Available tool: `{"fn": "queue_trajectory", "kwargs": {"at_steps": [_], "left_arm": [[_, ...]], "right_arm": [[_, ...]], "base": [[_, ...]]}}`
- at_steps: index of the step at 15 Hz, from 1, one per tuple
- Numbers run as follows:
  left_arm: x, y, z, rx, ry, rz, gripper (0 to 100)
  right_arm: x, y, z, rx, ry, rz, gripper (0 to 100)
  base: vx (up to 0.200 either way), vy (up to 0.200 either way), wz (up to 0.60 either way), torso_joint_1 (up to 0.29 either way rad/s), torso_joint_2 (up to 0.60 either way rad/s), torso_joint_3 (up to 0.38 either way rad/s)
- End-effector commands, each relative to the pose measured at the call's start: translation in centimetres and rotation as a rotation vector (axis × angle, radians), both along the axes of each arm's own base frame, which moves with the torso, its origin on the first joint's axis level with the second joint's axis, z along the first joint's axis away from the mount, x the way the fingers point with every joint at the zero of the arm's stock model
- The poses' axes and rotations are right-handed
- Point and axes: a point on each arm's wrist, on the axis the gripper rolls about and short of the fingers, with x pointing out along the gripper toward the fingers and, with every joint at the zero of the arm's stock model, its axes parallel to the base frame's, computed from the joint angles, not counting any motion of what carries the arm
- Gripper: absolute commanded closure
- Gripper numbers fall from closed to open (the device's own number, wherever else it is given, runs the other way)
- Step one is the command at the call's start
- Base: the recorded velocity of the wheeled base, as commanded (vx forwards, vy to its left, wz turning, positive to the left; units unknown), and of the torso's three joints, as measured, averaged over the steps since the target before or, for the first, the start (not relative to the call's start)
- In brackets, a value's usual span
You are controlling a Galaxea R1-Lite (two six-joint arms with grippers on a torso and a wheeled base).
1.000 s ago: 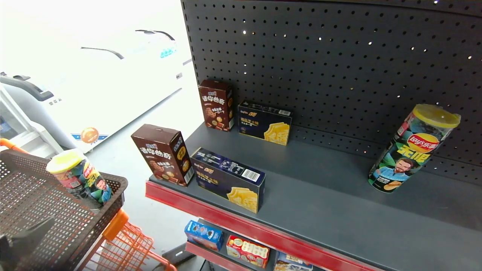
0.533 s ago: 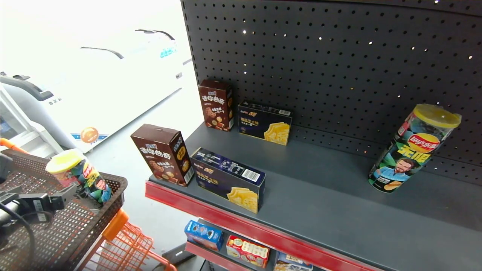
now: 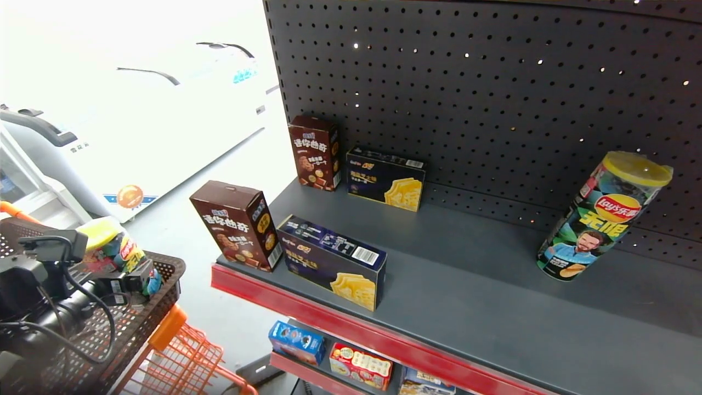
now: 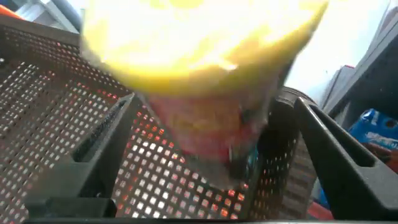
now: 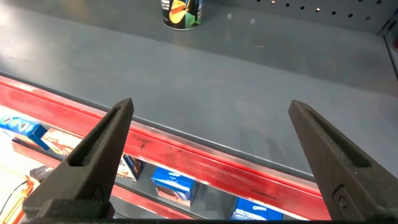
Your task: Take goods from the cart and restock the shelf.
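A chip can (image 3: pixel 112 246) with a yellow lid stands in the dark mesh cart basket (image 3: pixel 167 270) at the lower left. My left gripper (image 3: pixel 129 277) is at the can, low on its side. In the left wrist view the can (image 4: pixel 205 118) sits between the two open fingers (image 4: pixel 102 149), close to both. A second chip can (image 3: pixel 600 216) stands upright in front of the pegboard at the shelf's right. My right gripper (image 5: pixel 211 109) hangs open over the shelf's red front edge (image 5: pixel 186 149), nothing between its fingers, with that can (image 5: pixel 182 12) farther back.
On the grey shelf (image 3: pixel 493 285) stand two brown cookie boxes (image 3: pixel 237 225) and two navy cracker boxes (image 3: pixel 332 260) at the left. The stretch between them and the chip can is bare. More boxes (image 3: pixel 359 365) sit on the shelf below. The orange cart frame (image 3: pixel 186 356) is beneath the basket.
My left arm has come farther into the head view from the lower left and closed in on the can in the basket. The shelf goods have not moved.
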Motion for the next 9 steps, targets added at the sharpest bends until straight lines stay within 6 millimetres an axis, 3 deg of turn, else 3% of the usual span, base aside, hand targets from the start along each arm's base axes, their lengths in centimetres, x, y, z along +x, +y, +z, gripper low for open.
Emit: {"fn": "queue_trajectory", "kwargs": {"at_steps": [1, 6, 7, 9], "left_arm": [[2.6, 0.9, -2.3, -0.013, 0.03, -0.003, 0], [5.8, 1.4, -2.8, -0.007, -0.024, -0.02, 0], [6.4, 1.2, -2.3, -0.009, -0.057, -0.029, 100], [6.6, 1.0, -1.8, -0.007, -0.076, -0.038, 100]], "right_arm": [[0.0, 0.0, 0.0, 0.0, 0.0, 0.0, 0], [0.0, 0.0, 0.0, 0.0, 0.0, 0.0, 0], [0.0, 0.0, 0.0, 0.0, 0.0, 0.0, 0], [0.0, 0.0, 0.0, 0.0, 0.0, 0.0, 0]], "base": [[0.0, 0.0, 0.0, 0.0, 0.0, 0.0], [0.0, 0.0, 0.0, 0.0, 0.0, 0.0], [0.0, 0.0, 0.0, 0.0, 0.0, 0.0], [0.0, 0.0, 0.0, 0.0, 0.0, 0.0]]}}
